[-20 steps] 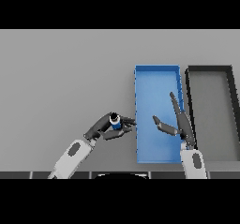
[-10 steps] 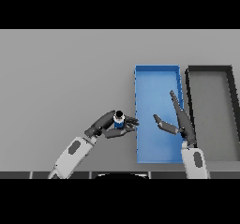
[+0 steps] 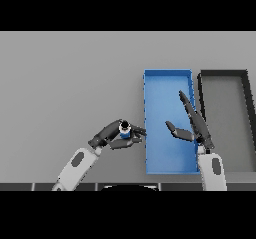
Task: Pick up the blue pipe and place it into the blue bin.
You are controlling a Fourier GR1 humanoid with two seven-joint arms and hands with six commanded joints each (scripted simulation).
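Your left hand (image 3: 116, 136) has its fingers and thumb curled round the pipe (image 3: 125, 130), pinching it just left of the blue bin (image 3: 167, 78). The pipe is a short blue piece with a dark top and a pale rim, and it stands upright in the grip. It sits outside the bin, close to the near part of the bin's left wall; one fingertip reaches to that wall. You cannot tell whether the pipe is touching the table (image 3: 65, 83) or is lifted off it.

Your right hand (image 3: 195, 125) is above the right half of the blue bin, fingers straight and spread, pointing far, with the thumb stuck out to the left. It holds nothing.

The blue bin lies lengthwise, near to far, right of centre. A black bin (image 3: 223, 74) lies just beside it on the right, parallel to it.
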